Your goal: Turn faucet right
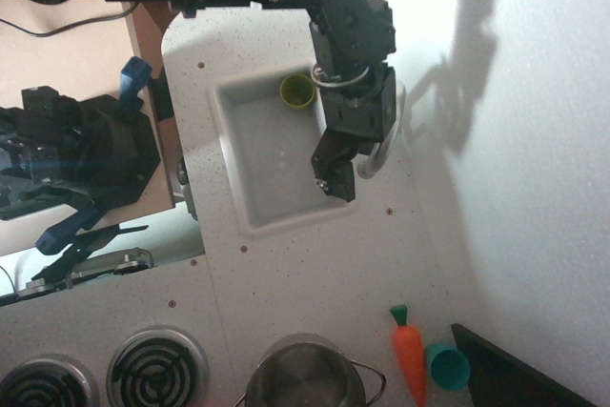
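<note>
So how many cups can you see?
2. A small yellow-green cup sits in the sink's back corner, near the black gripper. A small teal cup stands on the counter beside the orange toy carrot. The arm could hide more.

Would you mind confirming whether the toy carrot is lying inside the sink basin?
No, the carrot lies on the counter beside the teal cup, well away from the sink.

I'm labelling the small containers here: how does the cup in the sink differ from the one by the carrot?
The sink cup is yellow-green; the cup by the carrot is teal. The first sits inside the sink, at its far corner; the second stands on the counter, touching or nearly touching the carrot. Both are small, round and open.
</note>
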Controlling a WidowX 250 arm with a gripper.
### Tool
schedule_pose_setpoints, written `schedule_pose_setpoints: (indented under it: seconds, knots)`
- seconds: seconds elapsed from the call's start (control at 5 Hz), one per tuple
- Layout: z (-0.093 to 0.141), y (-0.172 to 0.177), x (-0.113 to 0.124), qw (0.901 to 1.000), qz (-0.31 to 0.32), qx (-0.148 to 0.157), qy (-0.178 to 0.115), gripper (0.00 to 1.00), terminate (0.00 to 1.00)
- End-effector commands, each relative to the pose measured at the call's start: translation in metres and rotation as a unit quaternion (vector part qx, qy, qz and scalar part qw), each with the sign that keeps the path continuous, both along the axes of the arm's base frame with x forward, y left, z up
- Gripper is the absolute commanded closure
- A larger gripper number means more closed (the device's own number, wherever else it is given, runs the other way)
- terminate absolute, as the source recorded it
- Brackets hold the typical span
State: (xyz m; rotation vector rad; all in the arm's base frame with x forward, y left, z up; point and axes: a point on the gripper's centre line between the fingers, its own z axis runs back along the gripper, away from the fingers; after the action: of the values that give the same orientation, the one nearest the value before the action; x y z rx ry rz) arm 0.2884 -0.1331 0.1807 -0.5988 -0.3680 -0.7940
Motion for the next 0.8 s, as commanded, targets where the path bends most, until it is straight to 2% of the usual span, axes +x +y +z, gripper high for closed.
schedule_pose_setpoints:
  seconds: [0.0,0.2,0.4,0.6]
  knots:
    - [0.007,-0.005,0.002,0.9997,-0.011,-0.011,-0.016,0.0,0.0]
    - [0.007,-0.005,0.002,0.9997,-0.011,-0.011,-0.016,0.0,0.0]
    - [0.025,0.016,-0.041,0.9985,0.052,0.006,-0.016,0.0,0.0]
    - [0.043,0.032,-0.058,0.996,0.083,-0.009,-0.032,0.0,0.0]
